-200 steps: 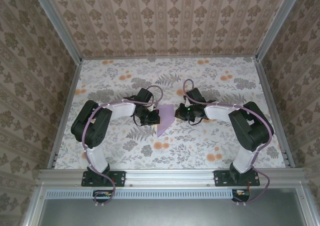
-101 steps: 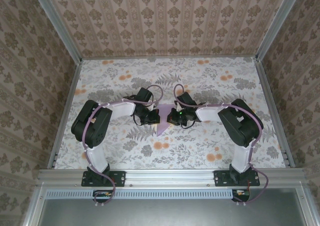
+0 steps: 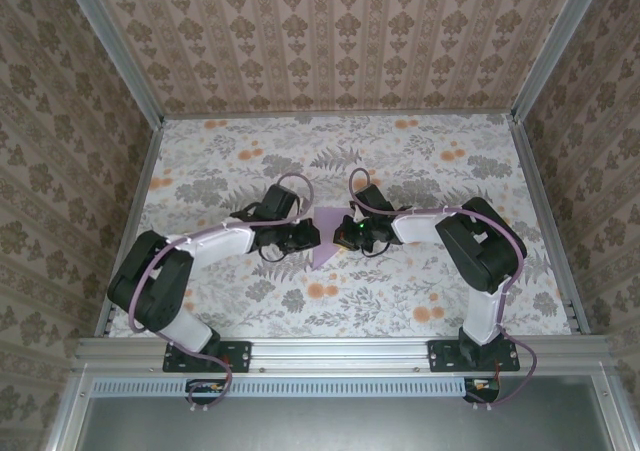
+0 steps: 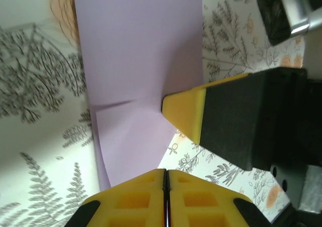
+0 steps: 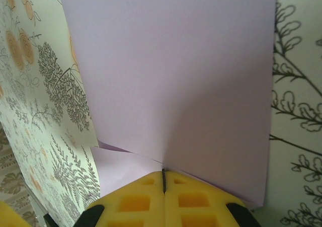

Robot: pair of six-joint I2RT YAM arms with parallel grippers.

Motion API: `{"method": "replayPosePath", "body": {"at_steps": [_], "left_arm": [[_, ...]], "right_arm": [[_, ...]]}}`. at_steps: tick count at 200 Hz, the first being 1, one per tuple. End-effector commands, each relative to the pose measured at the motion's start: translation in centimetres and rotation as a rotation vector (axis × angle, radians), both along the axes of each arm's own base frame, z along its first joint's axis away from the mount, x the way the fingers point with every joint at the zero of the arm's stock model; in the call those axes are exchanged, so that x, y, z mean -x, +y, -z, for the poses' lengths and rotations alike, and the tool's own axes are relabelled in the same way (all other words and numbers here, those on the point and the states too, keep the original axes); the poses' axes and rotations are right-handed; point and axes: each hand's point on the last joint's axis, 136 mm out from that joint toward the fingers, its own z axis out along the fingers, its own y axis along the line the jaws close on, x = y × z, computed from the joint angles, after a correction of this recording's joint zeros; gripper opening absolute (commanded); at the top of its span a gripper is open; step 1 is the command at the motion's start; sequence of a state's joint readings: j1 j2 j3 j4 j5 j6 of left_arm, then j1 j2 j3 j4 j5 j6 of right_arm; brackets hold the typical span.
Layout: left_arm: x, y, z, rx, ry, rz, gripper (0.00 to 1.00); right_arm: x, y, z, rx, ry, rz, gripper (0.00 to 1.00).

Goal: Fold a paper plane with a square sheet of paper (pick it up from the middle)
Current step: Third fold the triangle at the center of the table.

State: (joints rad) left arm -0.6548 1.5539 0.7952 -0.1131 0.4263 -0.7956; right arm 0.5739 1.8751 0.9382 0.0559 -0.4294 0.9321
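Presently: one square sheet of paper (image 3: 322, 249), lavender, partly folded and creased, lying on the floral tabletop (image 3: 430, 171) between the two claws.
Right gripper (image 5: 164, 174): yellow pads pressed together, their tips pressing on the sheet's fold from above.
Left gripper (image 4: 166, 172): pads slightly apart, tips above the sheet's near edge. No paper is caught between them.

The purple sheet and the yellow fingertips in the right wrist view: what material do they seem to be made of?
The purple sheet looks like thin matte paper: it holds a sharp crease and shows no gloss. The yellow fingertips are probably moulded plastic or rubber with a matte finish and square recesses cast in. The look alone cannot tell whether they are hard or soft.
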Motion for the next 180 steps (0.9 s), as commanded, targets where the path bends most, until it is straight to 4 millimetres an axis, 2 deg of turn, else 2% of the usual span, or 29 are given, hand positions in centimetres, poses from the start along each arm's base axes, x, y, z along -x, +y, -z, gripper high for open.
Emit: {"method": "replayPosePath", "body": {"at_steps": [1,45,86,180], "left_arm": [[0.7,-1.4,0.3,0.069,0.066,-0.046,0.09],[0.8,-2.4,1.9,0.053,0.111,-0.033,0.07],[0.9,-2.3,3.3,0.024,0.142,-0.030,0.07],[2.5,0.1,5.6,-0.047,0.195,-0.062,0.06]], "right_arm": [[2.3,-2.4,4.5,0.120,0.127,0.047,0.00],[2.5,-2.5,4.7,0.124,0.135,0.049,0.00],[2.6,-2.6,4.7,0.128,0.141,0.048,0.00],[3.1,-3.3,5.5,0.168,0.168,0.052,0.00]]}}
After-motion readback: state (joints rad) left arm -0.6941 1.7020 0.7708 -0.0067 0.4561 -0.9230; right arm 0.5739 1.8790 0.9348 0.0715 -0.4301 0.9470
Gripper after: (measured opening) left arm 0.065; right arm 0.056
